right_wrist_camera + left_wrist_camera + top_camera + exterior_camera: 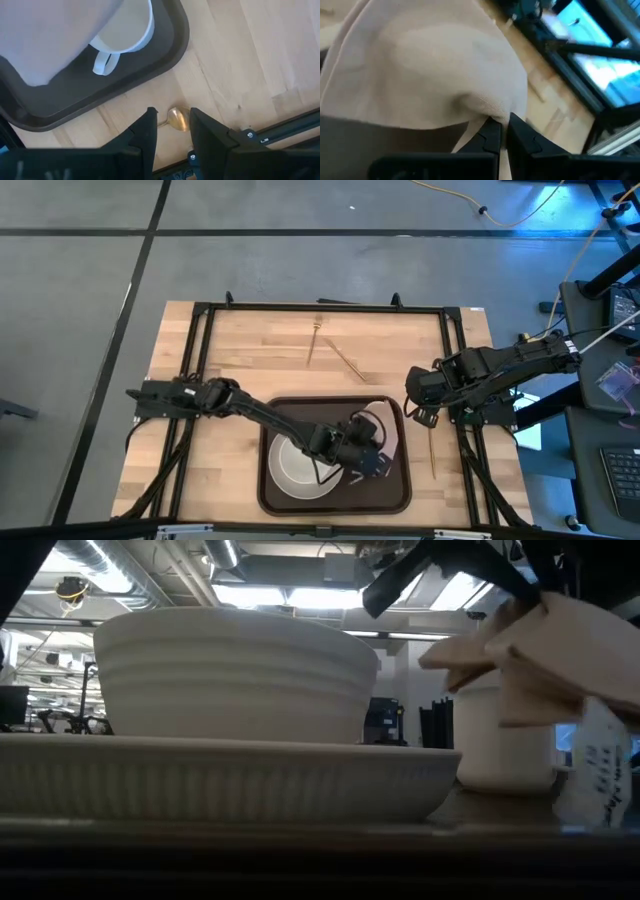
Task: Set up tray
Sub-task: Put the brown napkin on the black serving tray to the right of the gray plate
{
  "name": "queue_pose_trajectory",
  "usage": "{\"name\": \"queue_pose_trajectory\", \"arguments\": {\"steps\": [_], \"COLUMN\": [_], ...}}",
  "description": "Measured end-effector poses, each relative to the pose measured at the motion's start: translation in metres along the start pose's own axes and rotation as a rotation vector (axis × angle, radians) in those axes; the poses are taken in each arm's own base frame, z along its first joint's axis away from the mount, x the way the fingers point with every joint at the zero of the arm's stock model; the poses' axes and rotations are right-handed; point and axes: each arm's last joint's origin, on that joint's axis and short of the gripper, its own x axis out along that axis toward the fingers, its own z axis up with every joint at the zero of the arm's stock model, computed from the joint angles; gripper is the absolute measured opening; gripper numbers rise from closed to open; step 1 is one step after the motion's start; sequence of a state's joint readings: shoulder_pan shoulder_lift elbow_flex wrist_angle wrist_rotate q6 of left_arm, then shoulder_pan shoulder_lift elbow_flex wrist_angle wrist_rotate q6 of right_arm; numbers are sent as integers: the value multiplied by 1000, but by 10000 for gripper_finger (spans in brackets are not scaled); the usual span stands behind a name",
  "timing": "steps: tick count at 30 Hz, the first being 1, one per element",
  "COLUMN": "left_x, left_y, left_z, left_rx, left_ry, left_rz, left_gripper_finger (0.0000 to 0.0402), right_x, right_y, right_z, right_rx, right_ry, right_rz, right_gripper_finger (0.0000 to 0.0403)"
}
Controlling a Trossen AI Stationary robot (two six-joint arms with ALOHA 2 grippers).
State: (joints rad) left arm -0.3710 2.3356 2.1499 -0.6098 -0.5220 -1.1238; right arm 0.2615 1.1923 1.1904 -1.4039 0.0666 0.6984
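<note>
High view: a dark brown tray [335,502] sits at the lower centre of the wooden table [250,350], holding a white plate [290,478] with a bowl [230,670] on it, and a white mug [127,30] at its right side. The left tool [372,465] hovers over the tray, its fingers pressed together pinching a pale beige napkin [430,65], seemingly to lay it beside the plate. The right tool [170,131] waits right of the tray with fingers spread above a gold spoon [177,119], probably the next item to fetch.
</note>
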Motion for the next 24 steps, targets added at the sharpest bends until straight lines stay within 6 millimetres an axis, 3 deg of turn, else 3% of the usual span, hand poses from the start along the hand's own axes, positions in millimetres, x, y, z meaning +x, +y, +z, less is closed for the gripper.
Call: {"name": "queue_pose_trajectory", "arguments": {"steps": [8,20,24], "left_x": [9,11,18], "left_y": [-1,-9,-7], "left_z": [-24,-49,-66], "left_rx": [8,-193,-241], "left_ry": [8,36,61], "left_rz": [9,-40,-24], "left_gripper_finger": [4,6,6], "right_x": [0,0,0], "right_y": [2,2,2], "right_z": [2,3,3], "right_rx": [2,-1,-1], "right_ry": [-20,-27,-29], "right_rz": [17,21,21], "right_gripper_finger": [117,117,117]}}
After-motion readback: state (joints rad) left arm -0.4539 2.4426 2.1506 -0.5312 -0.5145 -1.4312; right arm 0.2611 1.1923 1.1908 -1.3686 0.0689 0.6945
